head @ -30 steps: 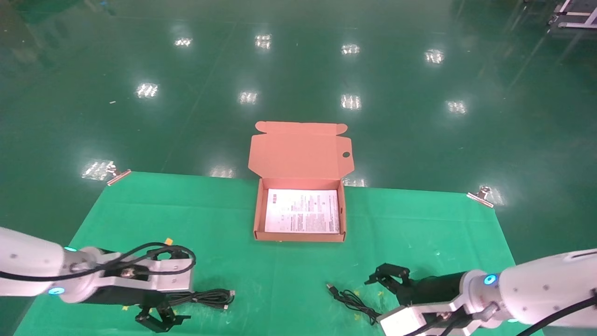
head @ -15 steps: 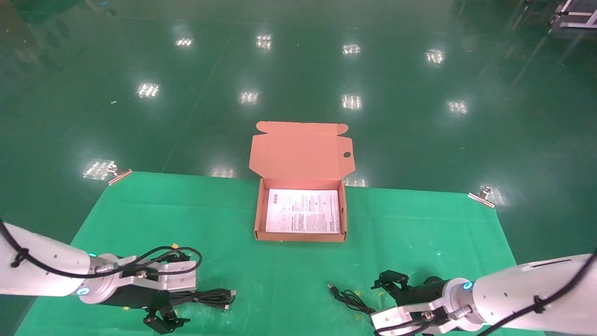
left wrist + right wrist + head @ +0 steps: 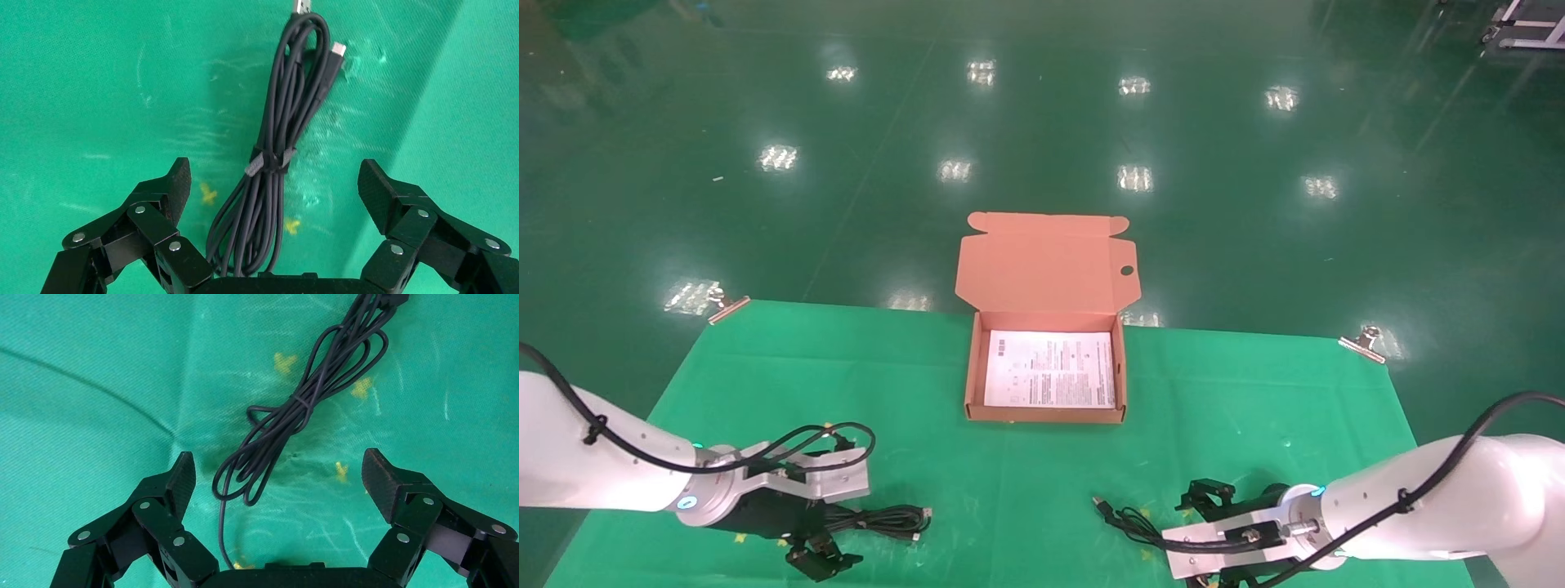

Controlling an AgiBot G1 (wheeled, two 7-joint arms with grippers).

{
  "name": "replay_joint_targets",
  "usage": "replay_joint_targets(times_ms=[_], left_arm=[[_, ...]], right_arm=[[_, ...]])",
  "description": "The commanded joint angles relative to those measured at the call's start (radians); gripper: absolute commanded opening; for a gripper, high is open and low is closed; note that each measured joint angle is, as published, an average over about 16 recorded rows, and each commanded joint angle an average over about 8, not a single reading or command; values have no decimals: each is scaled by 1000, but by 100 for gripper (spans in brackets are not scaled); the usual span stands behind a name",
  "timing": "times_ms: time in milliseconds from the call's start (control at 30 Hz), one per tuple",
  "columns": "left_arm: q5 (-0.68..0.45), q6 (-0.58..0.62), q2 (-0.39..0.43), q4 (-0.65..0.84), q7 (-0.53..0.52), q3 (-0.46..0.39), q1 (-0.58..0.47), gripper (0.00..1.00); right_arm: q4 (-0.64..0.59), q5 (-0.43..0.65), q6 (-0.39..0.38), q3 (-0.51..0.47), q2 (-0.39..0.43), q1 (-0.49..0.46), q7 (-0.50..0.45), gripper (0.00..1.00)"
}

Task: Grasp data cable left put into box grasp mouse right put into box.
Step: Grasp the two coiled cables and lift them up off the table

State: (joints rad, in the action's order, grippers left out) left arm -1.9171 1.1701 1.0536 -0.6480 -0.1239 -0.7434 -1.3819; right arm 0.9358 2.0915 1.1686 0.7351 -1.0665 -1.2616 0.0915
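The data cable [image 3: 891, 520] is a strapped black bundle lying on the green cloth at the front left. My left gripper [image 3: 834, 529] is low over its near end. In the left wrist view the gripper [image 3: 275, 177] is open and the cable [image 3: 287, 110] runs between the jaws, not pinched. My right gripper [image 3: 1199, 523] is low at the front right and open [image 3: 278, 468]. The mouse's thin cord [image 3: 300, 407] lies coiled ahead of it and also shows in the head view [image 3: 1130, 524]. The mouse itself is hidden. The box [image 3: 967, 376] stands open at the table's middle.
A white printed sheet [image 3: 1050, 369] lies in the box, whose lid [image 3: 1046, 261] stands up at the back. Metal clips [image 3: 727, 309] [image 3: 1361, 343] hold the cloth's far corners. Small yellow marks [image 3: 284, 361] dot the cloth near both grippers.
Both arms have sunk lower over the cloth. The left gripper has closed in on the cable's near end, and the right wrist has dropped over the cord. Both stay open.
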Motion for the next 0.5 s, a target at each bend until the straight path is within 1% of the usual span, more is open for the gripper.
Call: replay_joint_targets(times_ms=[33, 67, 100, 167, 200, 500], left_arm=[[5, -9, 10, 37, 15, 2, -3, 60], [6, -12, 12, 47, 17, 3, -4, 48], [7, -14, 14, 54, 19, 3, -4, 35], [7, -18, 16, 64, 22, 3, -5, 10], [8, -18, 16, 65, 22, 4, -5, 0], [8, -13, 12, 45, 16, 4, -4, 0]], right_arm=[[-26, 5, -6, 1, -11, -6, -2, 19], [-31, 6, -7, 2, -14, -7, -1, 6], [-35, 7, -8, 2, -15, -8, -1, 0], [-40, 8, -10, 3, -18, -9, 0, 0], [-40, 8, -10, 3, -18, -10, 0, 0], [-30, 6, -7, 2, -13, -8, -1, 0]])
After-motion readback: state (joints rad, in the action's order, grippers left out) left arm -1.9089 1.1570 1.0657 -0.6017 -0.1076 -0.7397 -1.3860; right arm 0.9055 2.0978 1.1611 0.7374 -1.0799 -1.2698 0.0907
